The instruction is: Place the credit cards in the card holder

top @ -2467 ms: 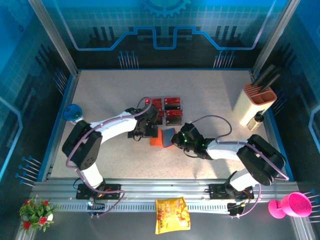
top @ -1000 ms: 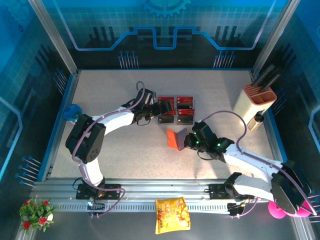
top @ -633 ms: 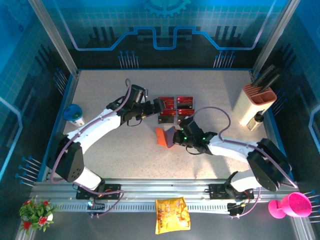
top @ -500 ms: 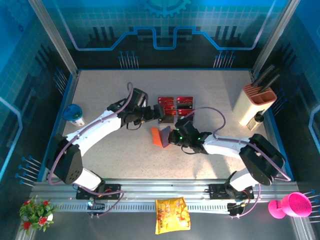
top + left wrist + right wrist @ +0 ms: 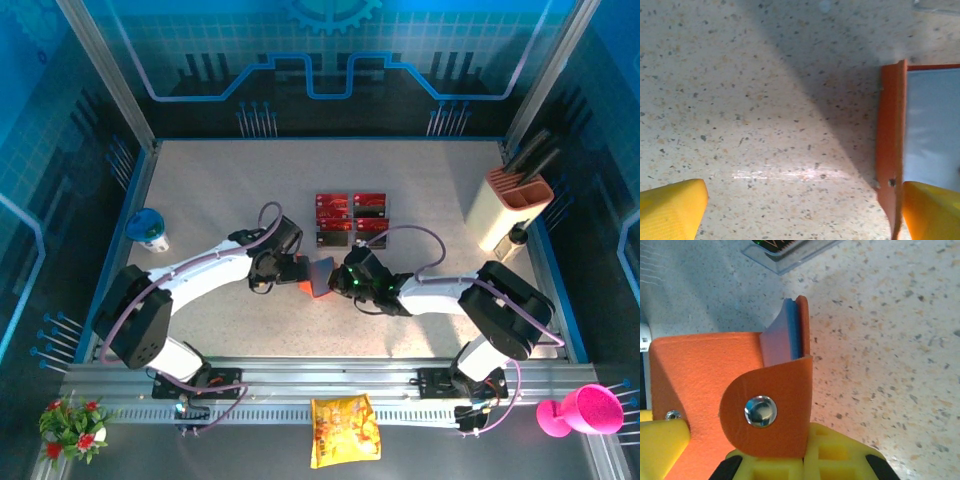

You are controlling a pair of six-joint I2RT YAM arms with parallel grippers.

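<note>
Nearest, the right pincer (image 5: 336, 280) is pressed together on the small orange leather-look folding card holder (image 5: 715, 385), pinching its cover by the snap tab. The holder sits half open just ahead of it, with the grey-blue pockets turned toward the left pincer (image 5: 291, 268) and the long axis apparently running between the two. The left pincer is spread wide and empty, one finger beside the orange edge. Beyond both, the small red-and-black credit cards (image 5: 350, 217) lie in clear plastic racks (image 5: 790, 252). Judging by this, none is loaded yet.
</note>
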